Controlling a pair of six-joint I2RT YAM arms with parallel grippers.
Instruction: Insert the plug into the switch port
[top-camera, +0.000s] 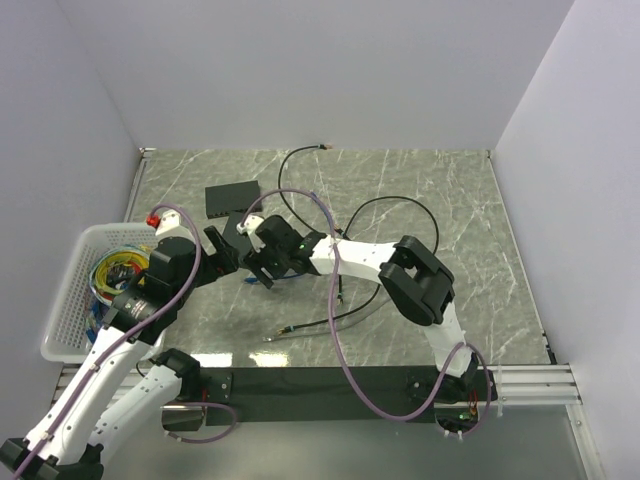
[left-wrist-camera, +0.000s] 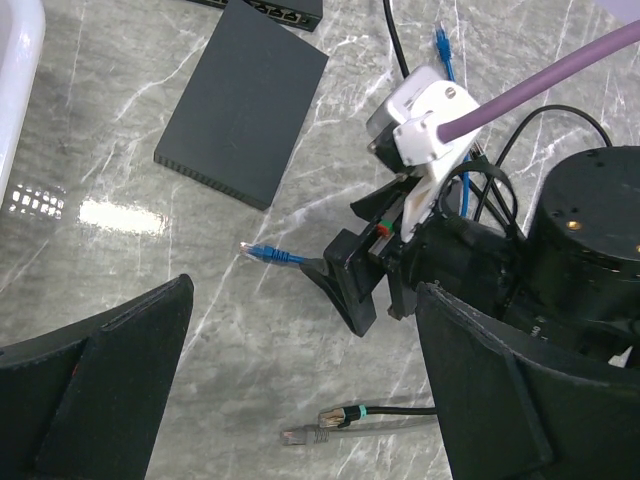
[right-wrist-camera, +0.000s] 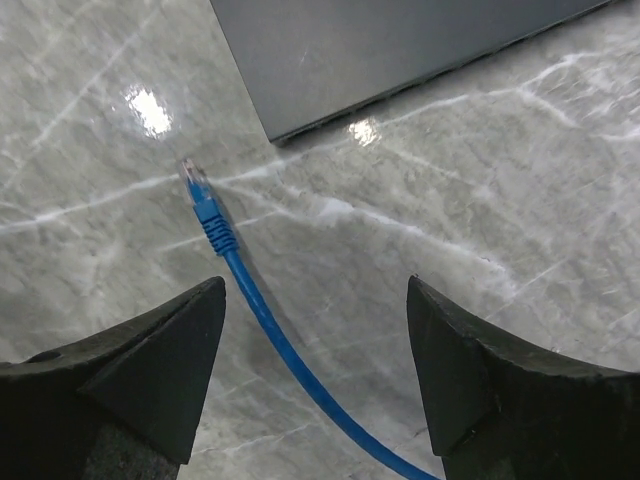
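Observation:
The switch (top-camera: 232, 197) is a flat dark box lying at the back left of the table; it also shows in the left wrist view (left-wrist-camera: 245, 100) and in the right wrist view (right-wrist-camera: 400, 40). The blue cable's plug (right-wrist-camera: 200, 200) lies on the table just short of the switch's edge, also seen in the left wrist view (left-wrist-camera: 262, 253). My right gripper (right-wrist-camera: 315, 370) is open and hovers over the blue cable, which runs between its fingers without touching them. My left gripper (left-wrist-camera: 305, 370) is open and empty, close beside the right gripper (top-camera: 258, 265).
A white basket (top-camera: 62, 300) with several coloured cables stands at the left edge. Black cables (top-camera: 380, 210) loop across the middle of the table. A black cable's plug with a teal band (left-wrist-camera: 345, 415) lies towards the front of the table.

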